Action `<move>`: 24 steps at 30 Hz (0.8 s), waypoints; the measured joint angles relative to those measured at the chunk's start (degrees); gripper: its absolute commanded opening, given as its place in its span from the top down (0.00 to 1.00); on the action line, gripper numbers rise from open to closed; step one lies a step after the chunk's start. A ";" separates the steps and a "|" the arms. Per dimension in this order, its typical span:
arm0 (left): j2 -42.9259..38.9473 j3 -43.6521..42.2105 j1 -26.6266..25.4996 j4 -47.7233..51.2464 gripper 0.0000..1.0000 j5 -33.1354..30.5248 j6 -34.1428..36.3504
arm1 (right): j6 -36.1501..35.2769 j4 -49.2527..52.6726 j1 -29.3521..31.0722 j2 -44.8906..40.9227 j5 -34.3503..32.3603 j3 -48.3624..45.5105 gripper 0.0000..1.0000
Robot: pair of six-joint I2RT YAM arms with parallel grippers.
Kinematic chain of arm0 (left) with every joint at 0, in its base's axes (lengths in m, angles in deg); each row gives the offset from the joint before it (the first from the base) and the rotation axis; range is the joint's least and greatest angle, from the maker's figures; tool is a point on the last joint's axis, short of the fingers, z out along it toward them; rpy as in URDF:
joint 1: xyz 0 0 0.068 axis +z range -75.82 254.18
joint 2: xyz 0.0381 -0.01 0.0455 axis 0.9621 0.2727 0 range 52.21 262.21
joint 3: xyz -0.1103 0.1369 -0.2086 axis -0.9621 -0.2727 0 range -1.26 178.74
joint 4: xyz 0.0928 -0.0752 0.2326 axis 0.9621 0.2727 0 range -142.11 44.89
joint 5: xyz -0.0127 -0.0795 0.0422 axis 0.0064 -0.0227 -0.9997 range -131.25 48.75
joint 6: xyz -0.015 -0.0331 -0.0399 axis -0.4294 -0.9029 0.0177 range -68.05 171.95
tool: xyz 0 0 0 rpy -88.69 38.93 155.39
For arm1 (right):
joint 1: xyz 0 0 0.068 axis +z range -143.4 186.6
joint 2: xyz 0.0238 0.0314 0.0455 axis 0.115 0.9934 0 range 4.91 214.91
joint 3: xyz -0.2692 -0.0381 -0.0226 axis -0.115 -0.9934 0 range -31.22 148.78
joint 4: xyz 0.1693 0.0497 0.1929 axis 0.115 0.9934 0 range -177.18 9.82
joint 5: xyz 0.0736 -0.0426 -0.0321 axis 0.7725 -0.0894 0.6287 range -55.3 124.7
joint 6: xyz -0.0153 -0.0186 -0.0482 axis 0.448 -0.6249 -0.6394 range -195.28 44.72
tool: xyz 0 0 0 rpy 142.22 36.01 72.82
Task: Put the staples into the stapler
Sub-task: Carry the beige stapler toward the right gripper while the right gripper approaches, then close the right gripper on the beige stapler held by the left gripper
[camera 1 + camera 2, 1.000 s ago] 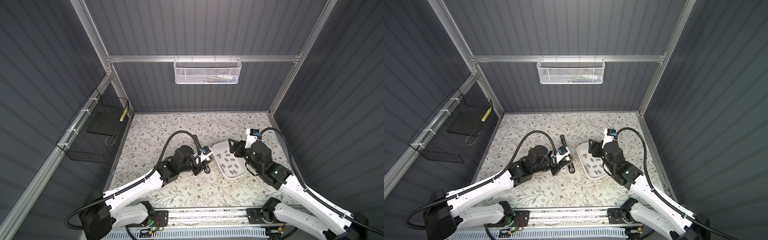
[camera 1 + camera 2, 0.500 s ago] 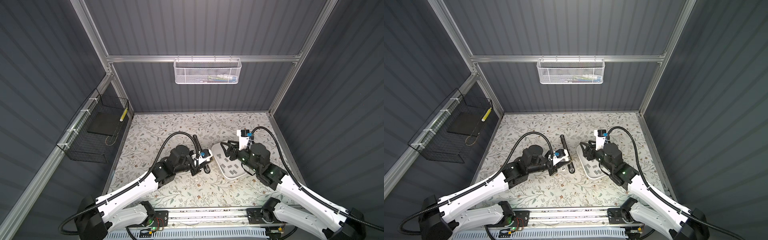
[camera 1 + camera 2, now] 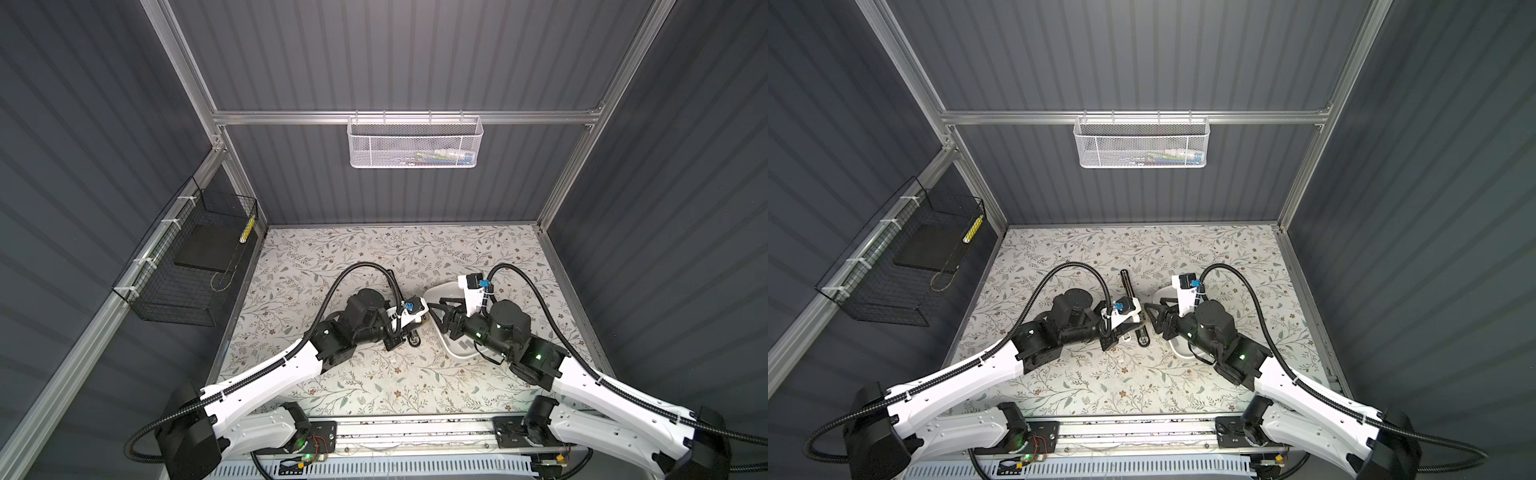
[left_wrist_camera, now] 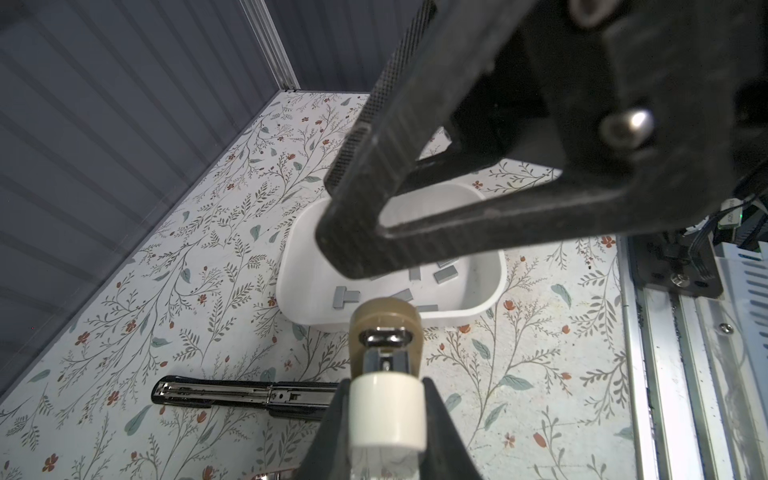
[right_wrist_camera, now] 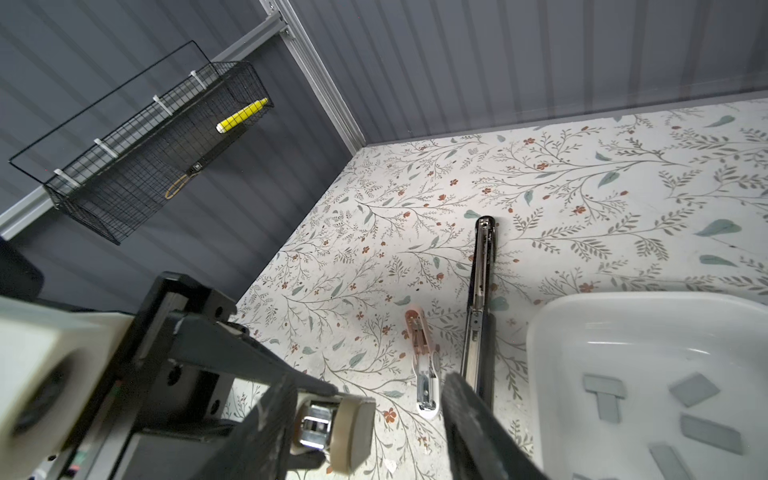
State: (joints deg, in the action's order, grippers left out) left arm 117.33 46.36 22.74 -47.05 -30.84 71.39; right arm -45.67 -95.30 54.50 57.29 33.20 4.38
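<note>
Swung right gripper [image 5: 388, 384] off tray [image 4: 291, 266] to stapler [image 4: 386, 332] nose, jaws narrowed yet parted. Kept left gripper [image 4: 386, 399] clamped on stapler. Staples [image 4: 345, 297] unloaded; likely opening first.

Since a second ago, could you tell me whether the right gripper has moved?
Yes. The right gripper has moved left in both top views, from over the tray to its left rim.

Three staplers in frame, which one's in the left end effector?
The small cream stapler with the tan nose, clamped in the left end effector. The long black stapler and small pink-and-white stapler lie loose on the floral mat.
</note>
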 measured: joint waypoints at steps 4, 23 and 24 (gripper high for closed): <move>0.00 0.00 0.00 0.11 1.00 -0.07 -0.13 | 0.87 -0.13 0.20 1.81 0.02 -0.28 0.44; 0.57 0.00 0.00 0.63 1.00 -0.35 -0.61 | 3.21 -2.95 1.05 2.27 -0.42 -2.71 0.47; 0.79 0.00 0.00 0.57 1.00 -0.42 -0.63 | 3.21 -2.95 1.27 2.27 -0.39 -2.82 0.47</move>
State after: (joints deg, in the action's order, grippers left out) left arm 118.12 46.36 22.74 -46.49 -31.25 70.76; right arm -42.46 -98.25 55.77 59.57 32.81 1.56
